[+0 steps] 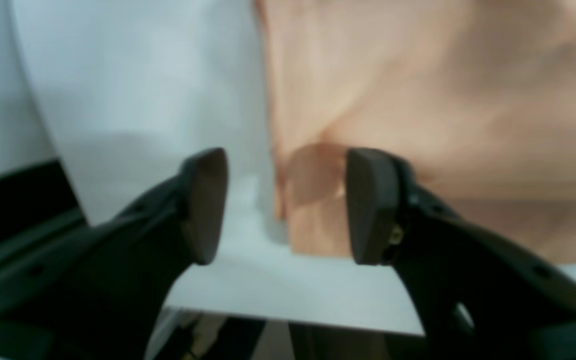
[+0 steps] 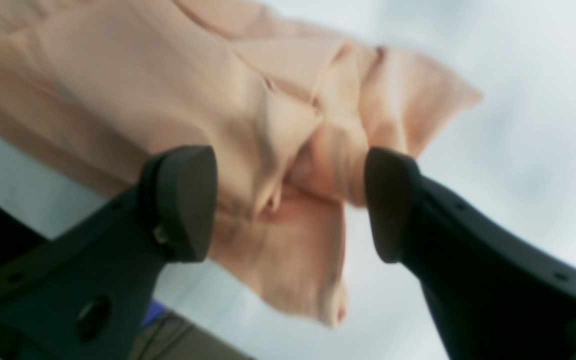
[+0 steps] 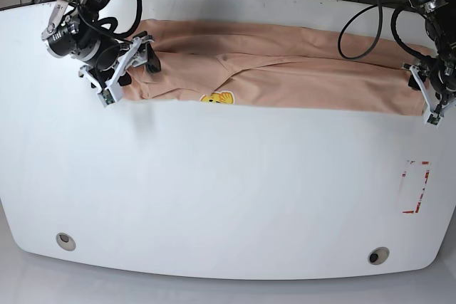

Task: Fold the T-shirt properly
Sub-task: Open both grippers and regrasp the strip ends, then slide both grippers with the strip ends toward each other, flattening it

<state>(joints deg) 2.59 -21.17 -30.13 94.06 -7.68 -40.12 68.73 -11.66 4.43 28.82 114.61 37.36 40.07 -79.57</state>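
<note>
The T-shirt lies between the left gripper and right gripper.

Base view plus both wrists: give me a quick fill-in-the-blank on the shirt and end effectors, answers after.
1. The T-shirt lies as a long band along the table's ____ edge.
2. The print peeking out at the band's near edge is coloured ____.
3. The left end effector has its jaws ____, a shirt corner between them.
4. The right end effector is ____ too, with bunched fabric in its gap.

Answers: far; yellow; open; open
</note>
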